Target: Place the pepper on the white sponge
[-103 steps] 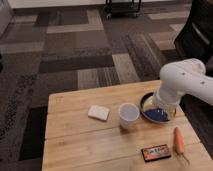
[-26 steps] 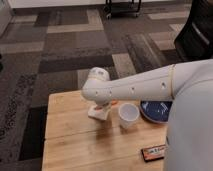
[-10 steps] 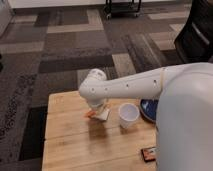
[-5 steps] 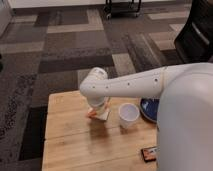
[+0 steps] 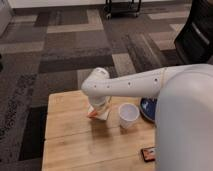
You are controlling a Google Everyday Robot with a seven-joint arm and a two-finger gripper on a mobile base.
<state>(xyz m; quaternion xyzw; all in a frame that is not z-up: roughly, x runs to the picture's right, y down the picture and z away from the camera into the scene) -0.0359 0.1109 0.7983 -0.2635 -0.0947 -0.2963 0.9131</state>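
Observation:
My gripper hangs at the end of the white arm, low over the left middle of the wooden table. The arm's wrist hides most of it. The white sponge lies directly beneath, with only its front edge showing. A short orange-red piece of the pepper sticks out below the gripper at the sponge's left edge. The rest of the pepper is hidden, and it is still held.
A white plastic cup stands upright just right of the sponge. A dark blue bowl sits behind it, partly hidden by the arm. A flat dark box lies near the front right edge. Patterned carpet surrounds the table.
The arm moved from the right side of the table to over the sponge, and the pepper left its spot at the front right. Over the last second the arm has barely moved.

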